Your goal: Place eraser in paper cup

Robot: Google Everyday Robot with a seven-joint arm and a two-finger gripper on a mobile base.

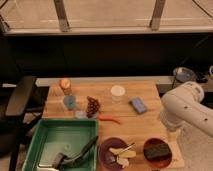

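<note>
The eraser (156, 150), a dark block, lies on a reddish-brown plate (169, 156) at the table's front right. The paper cup (117, 92), small and white, stands upright at the table's back middle. My white arm (187, 107) bends over the table's right edge, between the cup's row and the eraser's plate. The gripper hangs at the arm's lower end by that edge, behind the arm's links, close to the eraser but well apart from the cup and holding nothing.
A light-blue block (138, 105) lies right of the cup. A blue cup (70, 102), an orange-topped container (65, 85), dark grapes (92, 106) and a red pepper (109, 119) sit left. A green tray (35, 140) and a purple plate (106, 148) stand in front. A chair (20, 100) stands at left.
</note>
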